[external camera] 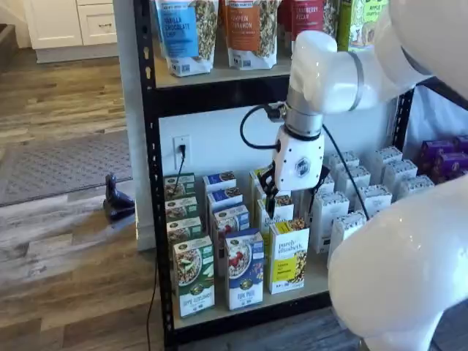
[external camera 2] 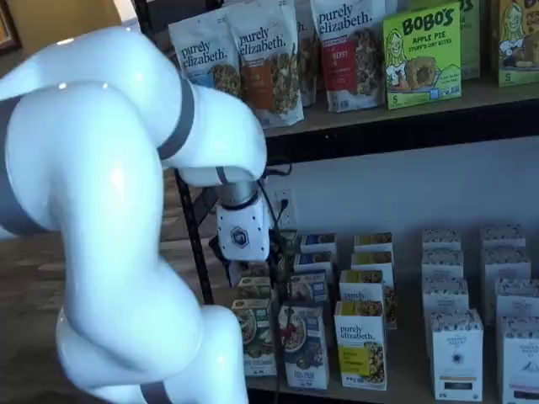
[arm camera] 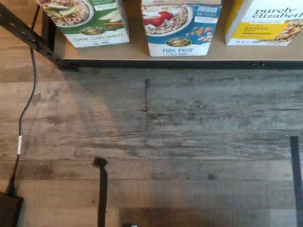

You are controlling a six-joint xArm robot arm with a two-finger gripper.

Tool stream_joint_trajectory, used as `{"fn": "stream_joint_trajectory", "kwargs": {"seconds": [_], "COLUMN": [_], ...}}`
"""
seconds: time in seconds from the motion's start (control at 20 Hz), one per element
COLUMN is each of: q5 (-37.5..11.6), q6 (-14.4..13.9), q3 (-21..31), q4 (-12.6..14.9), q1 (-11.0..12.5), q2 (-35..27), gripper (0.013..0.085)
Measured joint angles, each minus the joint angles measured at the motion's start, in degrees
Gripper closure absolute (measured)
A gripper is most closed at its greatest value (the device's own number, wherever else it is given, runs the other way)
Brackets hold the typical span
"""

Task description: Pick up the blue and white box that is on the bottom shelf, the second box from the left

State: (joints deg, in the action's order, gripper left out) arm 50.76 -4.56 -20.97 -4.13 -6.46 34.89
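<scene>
Blue cardboard with a white band marks the blue and white box (external camera: 244, 269), an upright slim carton printed with a bowl of red berries. It stands at the front edge of the bottom shelf (external camera: 241, 316), a pale beige board rimmed by a black metal rail. On one side of it stands a green-and-white carton of the same size (external camera: 194, 276), on the other a yellow carton (external camera: 288, 256), each just beside it and apart. More cartons queue in rows behind all three. In the wrist view the blue and white box (arm camera: 180, 27) sits at the top edge of the picture, its front face square to the camera, with grey wood-plank floor (arm camera: 189, 142) stretching out before the rail.

By my reading the task has barely begun. Nothing has been lifted, and the box stands in line with its neighbours, untouched. What remains is nearly everything: lowering to the box, closing on it, and drawing it clear of the shelf.

The white-bodied gripper (external camera: 276, 196) hangs in front of the shelf, over the floor and well apart from the front box. Its black fingers show dimly against the cartons behind, and they stand apart. They hold nothing and touch nothing that shows. In a shelf view the gripper (external camera 2: 242, 268) is mostly visible.
</scene>
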Motion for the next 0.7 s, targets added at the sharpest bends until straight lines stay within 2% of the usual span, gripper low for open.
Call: {"fn": "stream_joint_trajectory", "kwargs": {"seconds": [0.35, 0.55, 0.7], "q5": [-8.1, -11.5, -14.5], "q6": [0.6, 0.0, -1.5], "q3": [2.4, 3.1, 3.1], "q4": [-1.0, 0.4, 2.0], "q1": [-0.6, -0.3, -0.7], "q2": [-5.4, -8.3, -11.8], "gripper": [0.013, 0.013, 0.013]}}
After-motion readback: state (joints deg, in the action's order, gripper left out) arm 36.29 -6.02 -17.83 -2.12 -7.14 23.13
